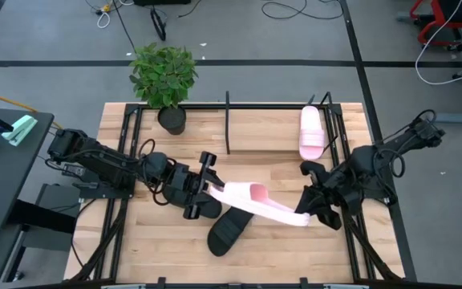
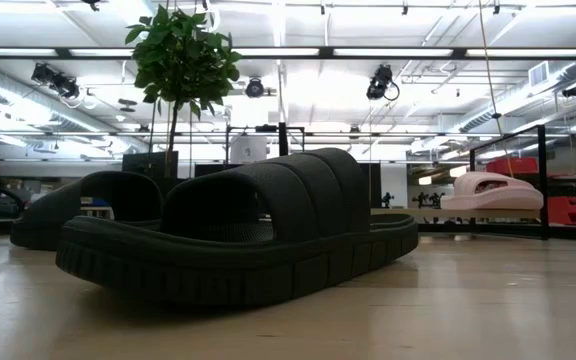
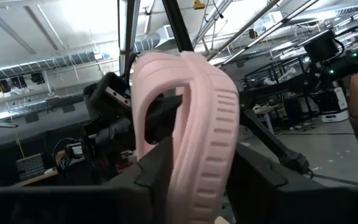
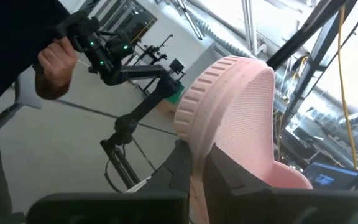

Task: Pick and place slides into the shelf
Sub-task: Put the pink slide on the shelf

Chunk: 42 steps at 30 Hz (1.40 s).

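Note:
A pale pink slide point(image 1: 259, 201) hangs in the air between both grippers, above the table's middle. My left gripper point(image 1: 212, 186) is shut on its left end and my right gripper point(image 1: 303, 215) on its right end. Two black slides lie soles down on the table: one point(image 1: 229, 227) below the pink slide, the other point(image 1: 203, 206) under the left gripper; both fill the low view point(image 2: 258, 230). The second pink slide point(image 1: 312, 131) point(image 2: 493, 190) rests on the shelf point(image 1: 228, 120), a thin black rod frame at the far edge. My left gripper pinches the pink slide's strap end point(image 3: 194, 155) between its two fingers, coming level from the table's left. The slide is lifted clear and stands on edge in the hold. My right gripper pinches the sole's opposite end point(image 4: 201, 152) between its fingers point(image 4: 179, 165), coming from the table's right. That end is clear of the table and sits a little higher than the other.
A potted plant point(image 1: 164, 76) stands at the far left corner of the table. Black arm rails point(image 1: 127, 160) run along both sides. A person's hand point(image 4: 55, 62) holding a control device shows beyond the table. Bare wood lies near the front edge point(image 1: 295, 257).

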Motion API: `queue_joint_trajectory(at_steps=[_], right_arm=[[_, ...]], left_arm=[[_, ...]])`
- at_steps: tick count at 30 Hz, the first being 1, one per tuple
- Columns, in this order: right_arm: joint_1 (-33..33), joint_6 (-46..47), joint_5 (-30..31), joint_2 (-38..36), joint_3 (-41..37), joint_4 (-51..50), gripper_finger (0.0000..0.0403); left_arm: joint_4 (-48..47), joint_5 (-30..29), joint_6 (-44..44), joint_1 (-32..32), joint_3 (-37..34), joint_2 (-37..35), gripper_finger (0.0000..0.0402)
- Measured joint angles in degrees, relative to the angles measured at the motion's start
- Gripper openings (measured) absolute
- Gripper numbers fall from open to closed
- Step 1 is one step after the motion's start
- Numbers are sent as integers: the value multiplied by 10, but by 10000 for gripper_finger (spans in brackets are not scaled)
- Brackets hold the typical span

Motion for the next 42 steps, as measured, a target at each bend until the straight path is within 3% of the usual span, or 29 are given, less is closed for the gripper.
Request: queue_joint_trajectory(at_steps=[3,7,11,16,23,28,37,42], right_arm=[[-1,17,2,-4,0,0,32],[0,35,1,-4,0,-1,81],[2,42,18,-10,1,-25,123],[18,88,95,-40,1,-103,152],[74,144,252,-96,1,-211,158],[112,184,345,-120,1,-278,158],[148,273,404,-136,1,-381,159],[148,317,412,-137,1,-432,170]], left_arm=[[1,1,0,0,0,0,100],[0,-7,3,0,0,0,40],[-4,-42,1,0,0,0,40],[-45,-119,12,0,1,-6,50],[-86,-210,60,-19,12,-5,41],[-224,-268,91,-34,84,-5,42],[-436,-285,86,-47,202,-3,41],[-503,-284,42,-51,230,-3,46]])
